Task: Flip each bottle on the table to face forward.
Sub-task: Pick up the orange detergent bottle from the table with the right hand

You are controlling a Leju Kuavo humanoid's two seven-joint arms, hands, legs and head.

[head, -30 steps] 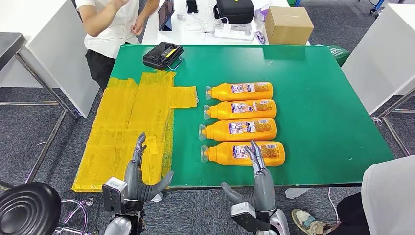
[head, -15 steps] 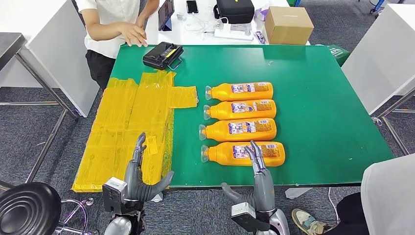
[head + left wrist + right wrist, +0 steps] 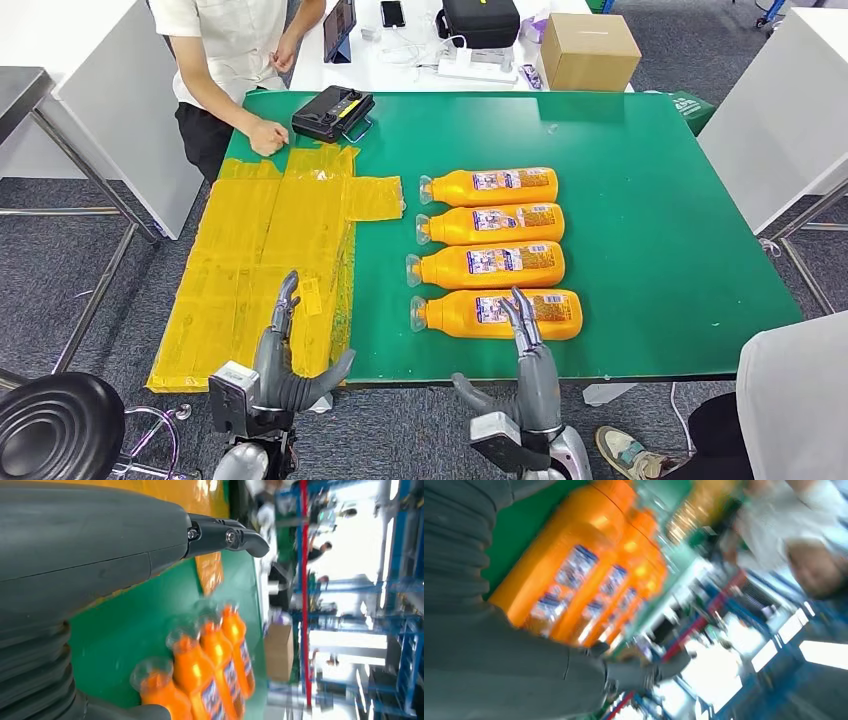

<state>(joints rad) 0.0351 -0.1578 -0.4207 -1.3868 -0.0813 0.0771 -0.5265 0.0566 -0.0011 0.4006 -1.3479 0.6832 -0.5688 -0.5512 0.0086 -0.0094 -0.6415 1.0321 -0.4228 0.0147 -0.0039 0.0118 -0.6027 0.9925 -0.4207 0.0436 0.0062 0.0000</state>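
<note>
Several orange bottles lie on their sides in a column on the green table, clear caps to the left, labels up: the farthest, the second, the third and the nearest. My right hand reaches over the table's front edge, its fingertips over the nearest bottle's label; it holds nothing. My left hand is raised over the yellow taped patch, fingers apart and empty. The left wrist view shows the bottles beyond that hand; the right wrist view shows them blurred.
A person stands at the far left corner with a hand on the table. A black controller lies near them. A cardboard box and a black case sit on the white desk behind. Another person's sleeve is at lower right.
The person's hand has come down from the table's far edge onto the table beside the yellow patch. My hands and the bottles have not moved.
</note>
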